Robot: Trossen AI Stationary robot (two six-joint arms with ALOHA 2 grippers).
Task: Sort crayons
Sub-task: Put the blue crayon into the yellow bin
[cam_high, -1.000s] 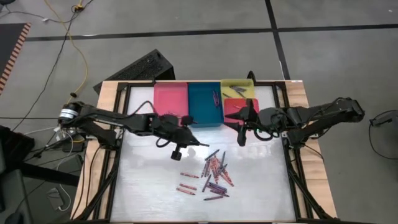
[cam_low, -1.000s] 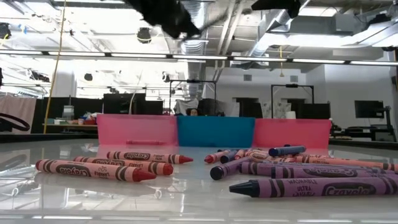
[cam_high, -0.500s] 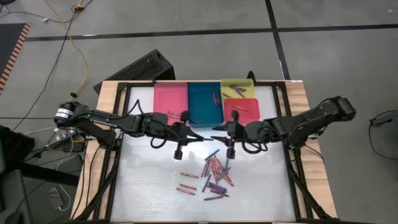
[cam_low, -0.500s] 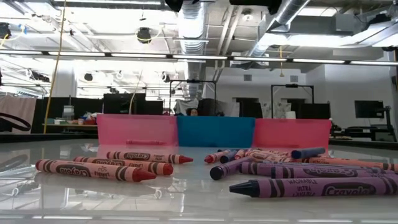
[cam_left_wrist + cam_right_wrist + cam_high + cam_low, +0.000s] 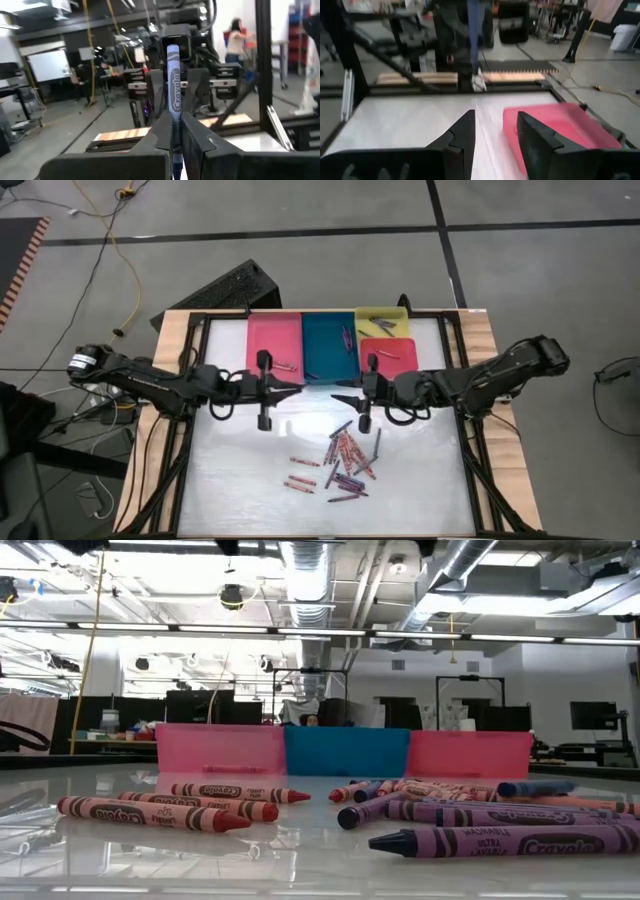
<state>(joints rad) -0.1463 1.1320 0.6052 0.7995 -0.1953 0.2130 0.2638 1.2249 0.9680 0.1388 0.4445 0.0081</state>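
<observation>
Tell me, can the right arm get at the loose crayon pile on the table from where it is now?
Probably yes. The right gripper hangs open and empty just behind the crayon pile, with bare table between them. The left gripper, shut on a blue crayon, sits off to the side.

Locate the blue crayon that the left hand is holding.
The blue crayon stands upright, clamped in the left hand, above the table's left-centre, just in front of the pink tray.

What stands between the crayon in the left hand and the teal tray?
Nothing visible. The left hand holds the crayon just short of the teal tray. The open right hand faces it close by, beside that path, not across it.
</observation>
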